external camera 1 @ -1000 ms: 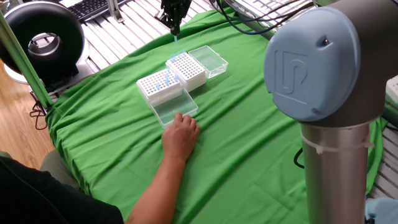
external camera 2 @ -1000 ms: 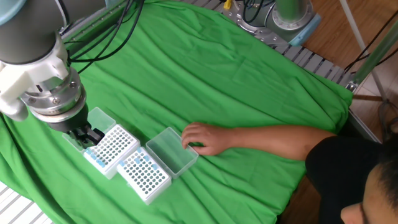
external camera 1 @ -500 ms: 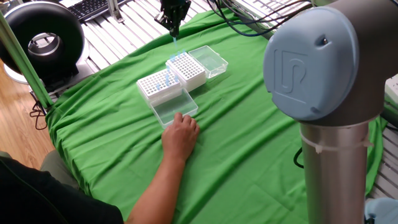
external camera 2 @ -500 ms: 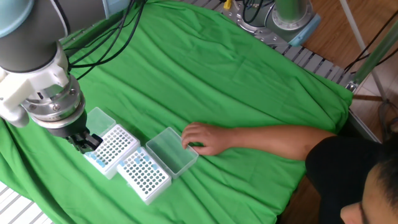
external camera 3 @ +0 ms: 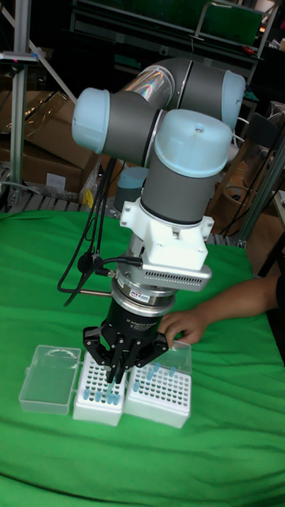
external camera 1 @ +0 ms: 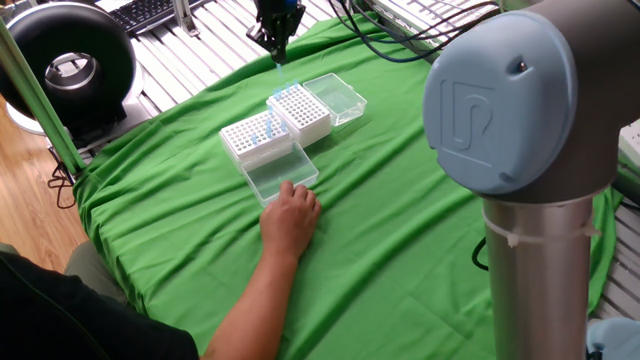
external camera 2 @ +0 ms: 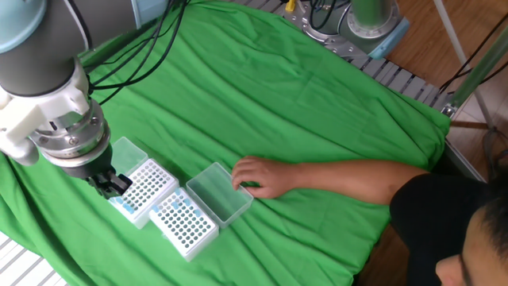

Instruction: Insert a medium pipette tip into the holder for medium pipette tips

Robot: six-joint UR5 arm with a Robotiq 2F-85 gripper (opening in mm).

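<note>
Just at six o'clock below the black claw (external camera 3: pixel 116 372), pinching a pale-blue pipette tip (external camera 1: pixel 281 64), sits the block-like white holder (external camera 3: pixel 98 394).

A raised "UR" logo on the blue joint cap (external camera 1: pixel 497 100); "Adaptive Gripper" on the gripper

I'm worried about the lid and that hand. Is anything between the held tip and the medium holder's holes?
Nothing visible. The gripper holds the tip above the holder, whose clear lid lies open beside it. The person's hand is at the other rack's lid, off the path.
</note>
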